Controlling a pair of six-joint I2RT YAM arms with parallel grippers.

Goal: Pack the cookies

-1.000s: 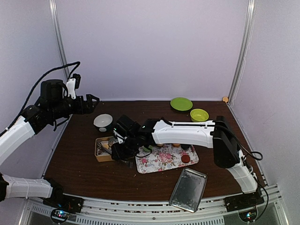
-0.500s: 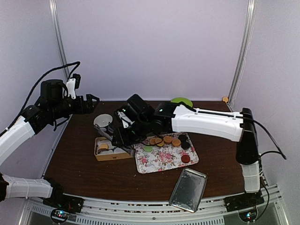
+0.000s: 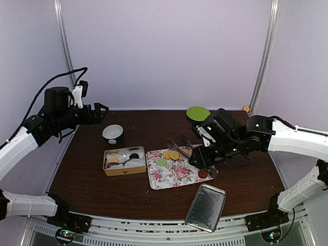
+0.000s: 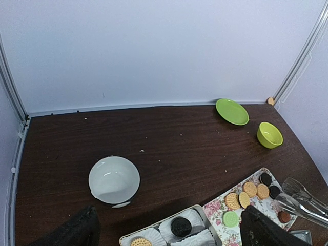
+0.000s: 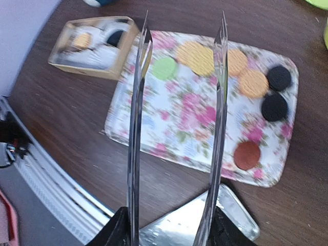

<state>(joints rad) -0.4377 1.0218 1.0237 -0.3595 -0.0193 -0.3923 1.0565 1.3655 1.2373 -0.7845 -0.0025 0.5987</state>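
**A:** Start from the left. What's that arm doing?

**B:** My left gripper [image 3: 101,109] hangs high over the far left corner of the table [image 3: 87,177], fingers spread wide and empty. It's well apart from anything I need.

**A:** And the cookies [image 5: 202,60]?

**B:** Two already sit in paper cups in the box [image 3: 123,172] on the table's left half, one orange and one black. The rest lie flat on the flowered tray [image 3: 177,180] just right of the box. The green cookie [image 3: 162,162] is near the tray's far left corner. Orange ones run along the far edge, two black ones sit at the far right corner, and the dark red cookie [image 3: 203,173] is by the near right corner.

**A:** Your right side?

**B:** My right gripper [image 3: 199,152] is closed partway on the handles of the tongs [image 3: 177,144]. Their blades stand apart with nothing between them. They hover above the tray, pointing left toward the box. From the wrist, I see the green cookie and two orange ones framed between the blades, below the tips.

**A:** Any alignment to worry about?

**B:** I'd say no. They're round discs, so there's no long axis to match. The right arm is plainly nearer, so I judge the next move is straight down.
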